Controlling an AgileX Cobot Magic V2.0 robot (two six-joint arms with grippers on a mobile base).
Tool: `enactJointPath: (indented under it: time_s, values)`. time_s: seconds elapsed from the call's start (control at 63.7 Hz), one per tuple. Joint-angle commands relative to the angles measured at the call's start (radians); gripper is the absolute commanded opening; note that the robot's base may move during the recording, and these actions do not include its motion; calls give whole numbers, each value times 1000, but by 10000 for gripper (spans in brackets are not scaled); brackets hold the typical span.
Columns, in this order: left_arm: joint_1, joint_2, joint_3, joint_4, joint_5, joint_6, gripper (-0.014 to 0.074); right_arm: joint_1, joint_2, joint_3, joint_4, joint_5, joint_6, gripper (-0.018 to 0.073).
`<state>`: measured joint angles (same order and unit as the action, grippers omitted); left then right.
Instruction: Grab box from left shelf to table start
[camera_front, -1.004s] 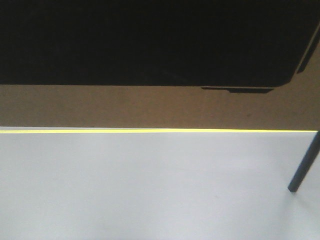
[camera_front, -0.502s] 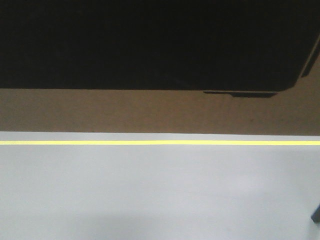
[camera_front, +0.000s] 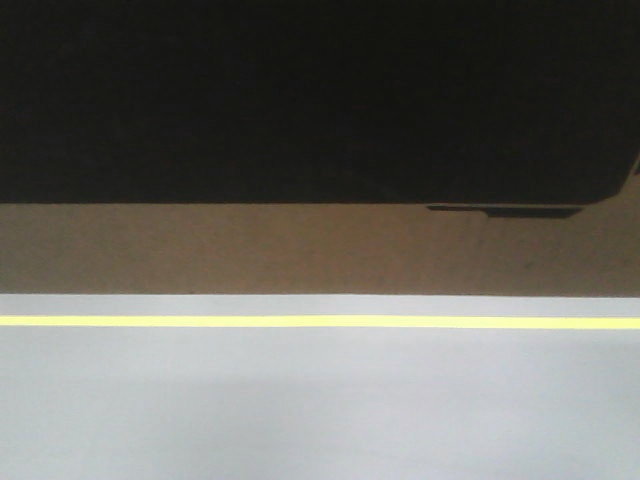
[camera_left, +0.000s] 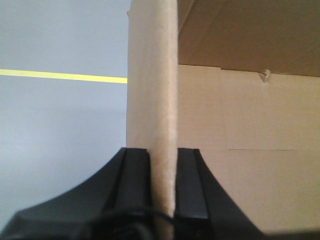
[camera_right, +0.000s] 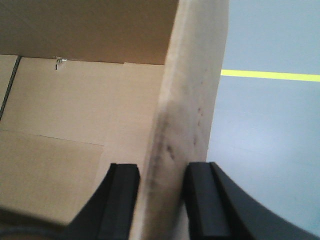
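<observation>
The left hand (camera_left: 162, 155) is clamped on an upright cardboard wall of the box (camera_left: 250, 175): one black finger (camera_left: 136, 180) sits on the outer face and the other on the inner face, both pressed against the board with no gap showing. The wall runs up and away from the hand and is cut off by the top of the picture. Inboard of this hand is the box's pale brown inside, crossed by a faint crease, with a small torn nick (camera_left: 265, 75) under a shadowed flap. Outboard of it is grey floor (camera_left: 60, 130) with a yellow line (camera_left: 60, 75) across it. The right hand (camera_right: 161, 170) grips the opposite wall in the same way, its fingers closed on the board from either side. Dark smudges (camera_right: 170, 145) mark the wall just ahead of the fingertips. Inboard of this hand is the carton's inside, and outboard the same floor and line. So the box sits between the two hands, held by a wall at each side. Its bottom, and whatever it may rest on, is hidden in both wrist views, and the rear of each hand is cut off or blurred. In the front view a black mass (camera_front: 300, 100) fills the upper half, too dark to read. A brown cardboard band lies below it, with the floor and line beneath that.
</observation>
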<state>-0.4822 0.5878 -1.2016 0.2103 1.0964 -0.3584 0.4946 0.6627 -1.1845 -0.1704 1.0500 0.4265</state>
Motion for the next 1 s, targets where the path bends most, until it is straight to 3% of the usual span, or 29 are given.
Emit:
enactJointPath:
  time_s: [0.0,0.455,0.753,0.988]
  values:
    - [4,-3,-45,76,-143,-12,-94,-11,1,-32,-154,-72,-13,57]
    - [4,-1,-45,80,-143,-14,-94,-11,1,-32,-154,-71,-13,57]
    - [-3,6,-45,96,-131,-100,-94,-11,1,-32,-154,-71,-13,57]
    - [-93,33,-45,217,-105,-140,-94,-11,1,-32,-154,-71,-13,57]
